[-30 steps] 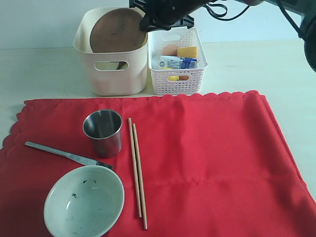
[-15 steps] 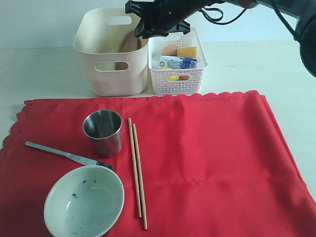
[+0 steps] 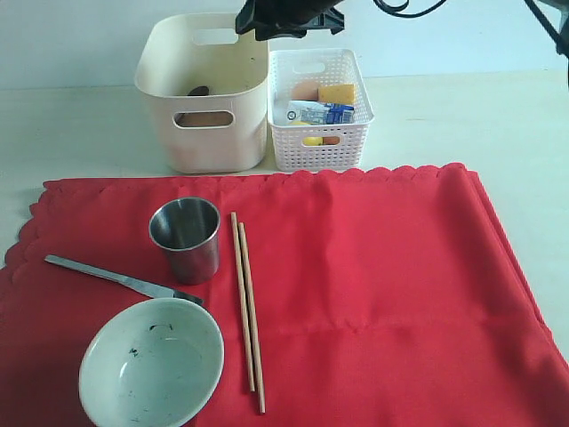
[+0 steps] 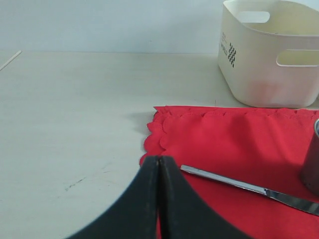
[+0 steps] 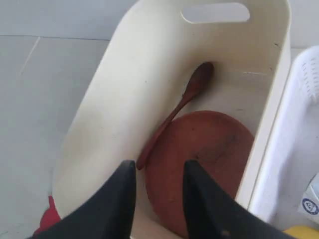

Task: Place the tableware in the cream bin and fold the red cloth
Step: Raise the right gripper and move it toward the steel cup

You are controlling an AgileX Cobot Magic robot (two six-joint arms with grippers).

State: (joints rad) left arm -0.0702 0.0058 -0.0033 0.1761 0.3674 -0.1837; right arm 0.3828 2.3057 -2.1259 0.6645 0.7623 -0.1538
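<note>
Exterior view: plate down in the bin, four pieces left on the cloth

Nearest me, the pale speckled bowl [image 3: 151, 363], metal knife [image 3: 116, 278], steel cup [image 3: 185, 238] and wooden chopstick pair [image 3: 247, 302] lay on the red cloth [image 3: 373, 285] exactly as a second before, the cloth flat and unfolded. My left gripper [image 4: 158, 162] hung well above the table by the cloth's scalloped corner, jaws pressed together on nothing.

Farther back came the change. The round brown plate [image 5: 199, 159], a second earlier up on edge at the rim of the cream bin [image 3: 204, 147], lay on the bin's floor beside the dark wooden spoon [image 5: 179, 104]. My right gripper [image 5: 158, 169] hung above it, jaws partly spread and empty. I judged two pieces binned and four to go, then the fold.

Beyond, the white lattice basket [image 3: 320, 151] stood just beside the bin on the pale table [image 3: 444, 116], with a plain light wall [image 3: 71, 44] behind.
</note>
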